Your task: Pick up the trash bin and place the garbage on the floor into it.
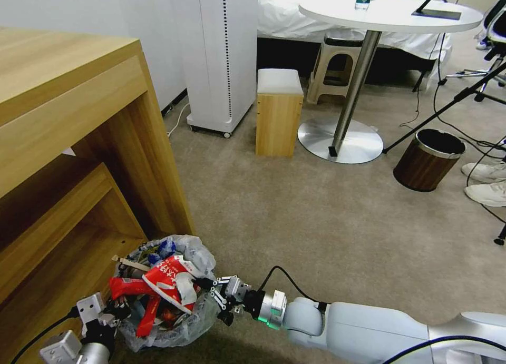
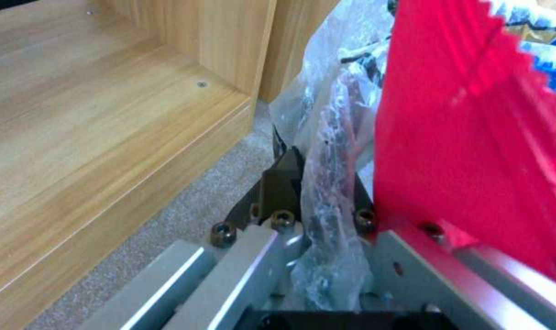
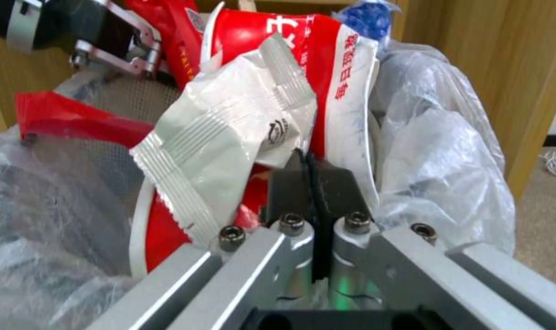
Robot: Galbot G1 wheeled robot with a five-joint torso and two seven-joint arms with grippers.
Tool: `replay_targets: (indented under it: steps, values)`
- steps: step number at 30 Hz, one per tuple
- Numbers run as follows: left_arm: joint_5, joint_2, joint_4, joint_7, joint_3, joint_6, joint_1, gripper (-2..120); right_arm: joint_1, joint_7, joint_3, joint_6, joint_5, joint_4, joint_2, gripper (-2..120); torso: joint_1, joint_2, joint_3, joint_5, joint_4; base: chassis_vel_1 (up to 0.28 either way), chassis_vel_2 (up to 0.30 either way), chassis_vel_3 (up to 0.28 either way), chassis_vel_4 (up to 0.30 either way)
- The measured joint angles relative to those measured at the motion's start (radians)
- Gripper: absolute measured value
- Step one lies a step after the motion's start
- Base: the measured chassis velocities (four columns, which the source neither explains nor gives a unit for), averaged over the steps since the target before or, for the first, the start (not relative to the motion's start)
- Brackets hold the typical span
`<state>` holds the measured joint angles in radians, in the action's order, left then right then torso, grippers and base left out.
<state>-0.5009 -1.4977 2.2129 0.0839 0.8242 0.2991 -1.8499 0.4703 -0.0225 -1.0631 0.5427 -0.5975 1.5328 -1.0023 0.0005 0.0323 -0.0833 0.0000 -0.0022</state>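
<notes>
Trash bin (image 1: 168, 301) sits on the floor (image 1: 327, 237) beside the wooden shelf unit (image 1: 68, 158), overfull with red wrappers (image 1: 158, 285). Left gripper (image 2: 323, 183) jaws pinch the bag liner at the rim. Right gripper (image 3: 313, 181) jaws pressed together at the opposite rim. Risk: thin liner may slip or tear, and wrappers may spill.

Even, bright indoor light fills the head view; the round tabletop (image 1: 390, 11) glares white in the upper right. Straight edges bow toward the frame's borders. Both wrist views are soft and grainy, and the red wrapper (image 2: 473, 137) at the right blurs badly.
</notes>
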Motion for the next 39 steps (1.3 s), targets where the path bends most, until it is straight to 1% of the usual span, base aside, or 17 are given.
replay_targets:
  steps: [2, 3, 6, 8, 10, 12, 14, 15, 17, 18, 19, 21, 22, 24, 27, 32, 39]
  values:
    - [0.000, 0.000, -0.004, -0.001, 0.000, 0.000, 0.001, 1, 0.001, -0.001, 0.004, -0.007, -0.004, 0.012, -0.001, 5, 0.000, 0.000, 0.000, -0.0001, 0.0000, 0.000, 0.000, 0.000, 0.000]
    - [0.000, 0.000, -0.004, -0.001, 0.000, 0.000, 0.001, 1, 0.001, -0.001, 0.004, -0.007, -0.004, 0.012, -0.001, 5, 0.000, 0.000, 0.000, -0.0001, 0.0000, 0.000, 0.000, 0.000, 0.000]
    - [0.000, 0.000, -0.004, -0.001, -0.001, 0.000, 0.005, 1, 0.003, -0.002, 0.009, -0.012, -0.006, 0.028, 0.003, 18, 0.000, 0.000, 0.000, -0.0001, 0.0000, 0.000, 0.000, 0.000, 0.000]
    - [0.000, 0.000, -0.004, -0.001, -0.001, 0.000, 0.006, 1, 0.004, -0.002, 0.010, -0.013, -0.006, 0.033, 0.005, 22, 0.000, 0.000, 0.000, -0.0001, 0.0000, 0.000, 0.000, 0.000, 0.000]
    - [0.000, 0.001, -0.007, -0.001, -0.003, 0.000, 0.007, 1, 0.006, -0.002, 0.015, -0.015, -0.006, 0.042, 0.008, 35, 0.000, 0.000, 0.000, 0.0000, -0.0001, 0.000, 0.000, 0.000, 0.000]
    - [0.000, 0.001, -0.007, -0.001, -0.003, 0.001, 0.007, 1, 0.007, -0.002, 0.017, -0.015, -0.006, 0.043, 0.008, 37, 0.000, 0.000, 0.000, -0.0001, 0.0000, 0.000, 0.000, 0.000, 0.000]
    - [0.001, 0.000, -0.007, -0.001, -0.004, 0.001, 0.006, 1, 0.009, -0.003, 0.023, -0.015, -0.006, 0.049, 0.008, 48, 0.000, 0.000, 0.000, 0.0000, -0.0001, 0.000, 0.000, 0.000, 0.000]
    - [0.001, 0.000, -0.007, -0.001, -0.004, 0.001, 0.006, 1, 0.009, -0.003, 0.023, -0.015, -0.006, 0.049, 0.008, 48, 0.000, 0.000, 0.000, 0.0000, -0.0001, 0.000, 0.000, 0.000, 0.000]
    - [0.001, 0.001, -0.007, -0.001, -0.004, 0.001, 0.003, 1, 0.011, -0.005, 0.032, -0.016, -0.005, 0.053, 0.008, 57, 0.000, 0.000, 0.000, -0.0001, -0.0001, 0.000, 0.000, 0.000, 0.000]
    - [0.001, 0.002, -0.007, -0.001, -0.004, 0.002, 0.002, 1, 0.013, -0.007, 0.037, -0.020, -0.004, 0.057, 0.008, 64, 0.000, 0.000, 0.000, 0.0000, 0.0000, 0.000, 0.000, 0.000, 0.000]
    - [0.001, 0.002, -0.007, -0.001, -0.004, 0.002, 0.002, 1, 0.013, -0.007, 0.037, -0.020, -0.004, 0.057, 0.008, 64, 0.000, 0.000, 0.000, 0.0000, 0.0000, 0.000, 0.000, 0.000, 0.000]
    - [0.001, 0.004, -0.006, -0.001, -0.003, 0.002, 0.000, 1, 0.014, -0.018, 0.043, -0.031, 0.001, 0.064, 0.009, 72, 0.000, 0.000, 0.000, 0.0000, 0.0000, 0.000, 0.000, 0.000, 0.000]
    - [0.001, 0.004, -0.006, -0.001, -0.003, 0.002, 0.000, 1, 0.014, -0.018, 0.043, -0.031, 0.001, 0.064, 0.009, 72, 0.000, 0.000, 0.000, 0.0000, 0.0000, 0.000, 0.000, 0.000, 0.000]
    - [0.001, 0.005, -0.006, -0.001, -0.005, 0.003, 0.000, 1, 0.012, -0.022, 0.044, -0.037, 0.009, 0.067, 0.012, 82, 0.000, 0.000, 0.000, 0.0000, 0.0000, 0.000, 0.000, 0.000, 0.000]
    - [0.000, 0.006, -0.008, -0.001, -0.006, 0.003, 0.003, 1, 0.008, -0.026, 0.043, -0.042, 0.013, 0.071, 0.015, 84, 0.000, 0.000, 0.000, -0.0001, -0.0001, 0.000, 0.000, 0.000, 0.000]
    - [0.000, 0.008, -0.018, -0.001, -0.009, 0.004, 0.009, 1, 0.001, -0.027, 0.045, -0.046, 0.024, 0.072, 0.022, 78, 0.000, 0.000, 0.000, -0.0001, 0.0000, 0.000, 0.000, 0.000, 0.000]
    - [-0.003, 0.013, -0.028, -0.002, -0.012, 0.004, 0.015, 1, 0.006, -0.031, 0.075, -0.047, 0.033, 0.071, 0.027, 73, 0.000, 0.000, 0.000, -0.0001, 0.0000, 0.000, 0.000, 0.000, 0.000]
